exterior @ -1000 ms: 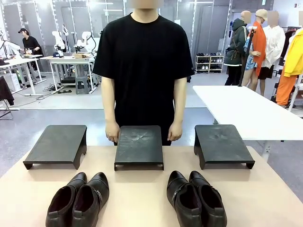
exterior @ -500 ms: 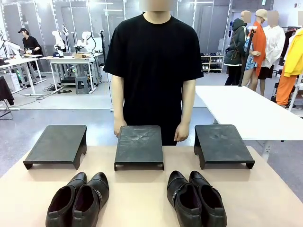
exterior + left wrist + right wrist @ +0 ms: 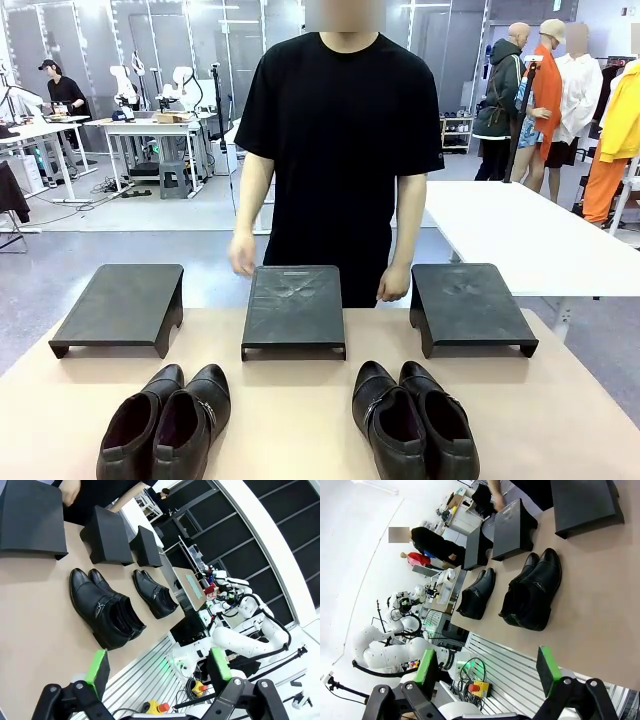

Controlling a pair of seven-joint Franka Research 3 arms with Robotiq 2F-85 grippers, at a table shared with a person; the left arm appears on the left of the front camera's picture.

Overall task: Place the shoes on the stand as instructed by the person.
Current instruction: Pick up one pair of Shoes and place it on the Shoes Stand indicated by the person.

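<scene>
Black glossy leather dress shoes, left pair and right pair, near on tan table | flat black left stand, middle stand, right stand bare | left gripper, right gripper fingers spread, empty | person gives no clear cue | I'd wait for a pointed stand, then pinch one heel collar.

Along the bench's far edge stand the left stand, middle stand and right stand. At the near edge lie the left pair of shoes and the right pair of shoes. The person stands behind the middle stand.
</scene>
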